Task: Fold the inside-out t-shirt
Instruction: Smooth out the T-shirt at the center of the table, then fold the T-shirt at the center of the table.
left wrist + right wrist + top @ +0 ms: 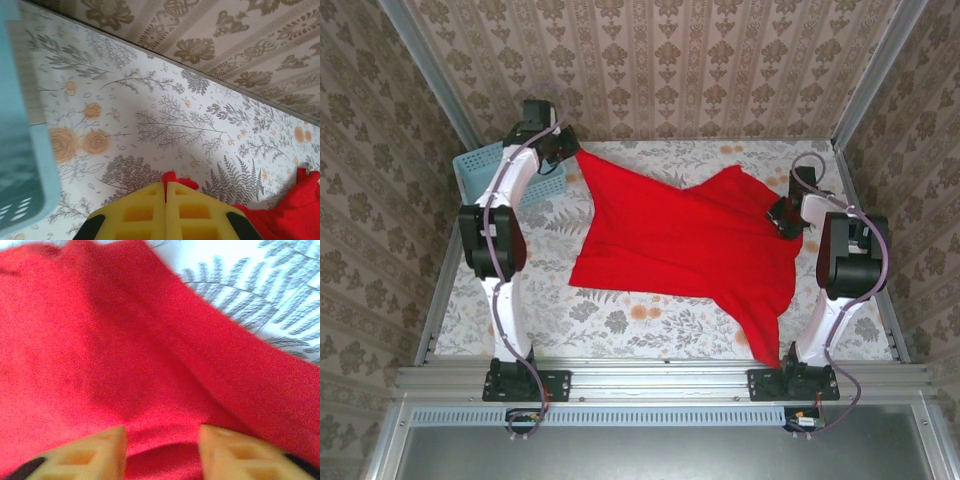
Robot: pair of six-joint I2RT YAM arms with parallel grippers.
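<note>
While the left jaws clamp a t-shirt (680,240) corner, the right jaws stand parted over it.

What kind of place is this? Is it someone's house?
Probably a robot practice booth, not a house: two robot arms bolted to a metal rail, a flowery table holding a red t-shirt, wallpapered panels around.

One bright red cloth t-shirt (680,235); one pale blue plastic basket (480,170); one floral table (620,320); two pincers: left pincer (165,187), right pincer (162,440).
</note>
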